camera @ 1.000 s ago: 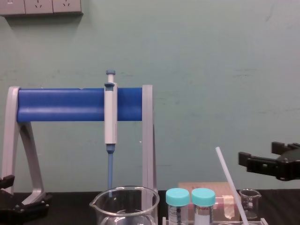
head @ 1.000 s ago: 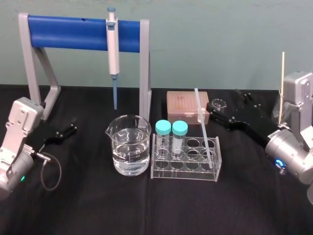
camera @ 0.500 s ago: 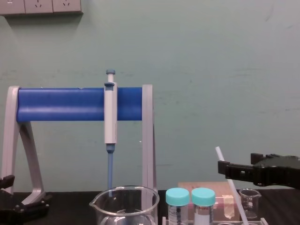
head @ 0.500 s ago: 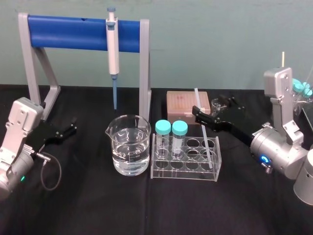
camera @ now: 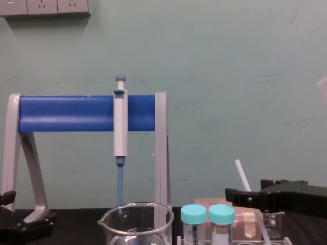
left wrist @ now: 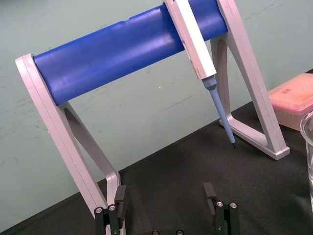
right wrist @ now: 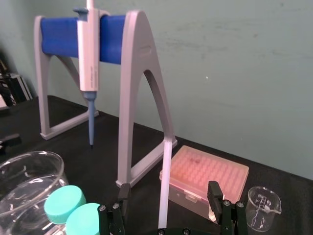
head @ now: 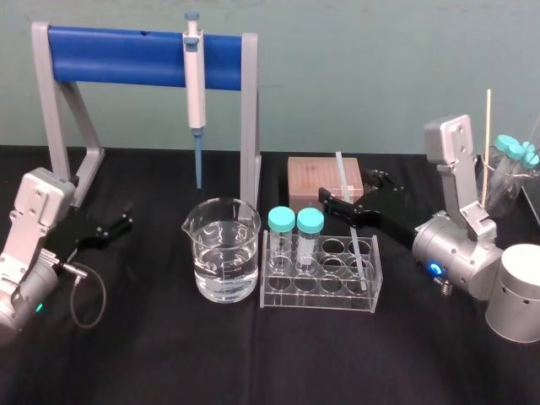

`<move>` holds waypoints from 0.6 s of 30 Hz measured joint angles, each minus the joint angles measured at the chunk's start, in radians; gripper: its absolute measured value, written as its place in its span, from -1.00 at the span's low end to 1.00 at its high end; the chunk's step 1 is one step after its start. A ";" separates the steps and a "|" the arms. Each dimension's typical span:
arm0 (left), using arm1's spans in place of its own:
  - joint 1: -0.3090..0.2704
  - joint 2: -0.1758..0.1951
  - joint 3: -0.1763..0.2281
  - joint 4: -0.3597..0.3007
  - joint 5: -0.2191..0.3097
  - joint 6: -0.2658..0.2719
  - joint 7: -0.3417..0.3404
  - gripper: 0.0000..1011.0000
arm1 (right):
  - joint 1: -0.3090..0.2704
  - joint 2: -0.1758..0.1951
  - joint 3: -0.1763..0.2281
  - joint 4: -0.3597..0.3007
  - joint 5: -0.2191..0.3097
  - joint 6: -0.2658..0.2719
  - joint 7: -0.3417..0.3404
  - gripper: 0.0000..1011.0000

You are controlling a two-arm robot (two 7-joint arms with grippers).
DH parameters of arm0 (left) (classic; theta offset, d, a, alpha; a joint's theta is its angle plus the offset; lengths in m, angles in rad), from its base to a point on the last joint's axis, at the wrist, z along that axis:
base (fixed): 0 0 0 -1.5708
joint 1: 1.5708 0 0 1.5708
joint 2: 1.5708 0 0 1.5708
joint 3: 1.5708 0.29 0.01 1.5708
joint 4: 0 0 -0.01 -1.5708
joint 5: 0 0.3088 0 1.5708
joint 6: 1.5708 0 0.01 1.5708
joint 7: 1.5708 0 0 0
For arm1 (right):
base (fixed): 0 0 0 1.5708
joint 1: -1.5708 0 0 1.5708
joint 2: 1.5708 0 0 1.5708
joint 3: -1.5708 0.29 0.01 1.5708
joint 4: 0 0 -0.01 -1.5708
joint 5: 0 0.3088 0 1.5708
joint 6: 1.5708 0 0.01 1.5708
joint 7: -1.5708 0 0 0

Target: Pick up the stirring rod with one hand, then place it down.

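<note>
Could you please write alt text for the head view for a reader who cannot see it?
The right gripper, open, straddles the stirring rod, which leans in a clear tube rack beside a beaker. The left gripper is parked at the left.

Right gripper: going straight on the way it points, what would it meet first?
The stirring rod, which leans in the rack in line with the gap between the right gripper's open jaws. Depth is unclear. Left gripper rests parked far left.

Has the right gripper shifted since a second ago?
Yes. The right gripper moved toward the robot's left, across the pink tip box, and is now open around the stirring rod.
</note>
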 joint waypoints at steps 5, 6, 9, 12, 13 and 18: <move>0.000 0.000 0.000 0.000 0.000 0.000 0.000 0.98 | 0.017 -0.020 0.000 0.033 -0.021 0.005 0.000 0.99; 0.000 0.000 0.000 0.000 0.000 0.000 0.000 0.98 | 0.018 -0.022 0.000 0.036 -0.023 0.005 0.001 0.99; 0.000 0.000 0.000 0.000 0.000 0.000 0.000 0.98 | 0.023 -0.032 0.004 0.045 -0.029 0.005 0.005 0.99; 0.000 0.000 0.000 0.000 0.000 0.000 0.000 0.98 | 0.027 -0.040 0.008 0.052 -0.036 0.003 0.010 0.99; 0.000 0.000 0.000 0.000 0.000 0.000 0.000 0.98 | 0.027 -0.042 0.010 0.053 -0.037 0.002 0.012 0.99; 0.000 0.000 0.000 0.000 0.000 0.000 0.000 0.98 | 0.027 -0.052 0.025 0.056 -0.044 -0.011 0.024 0.99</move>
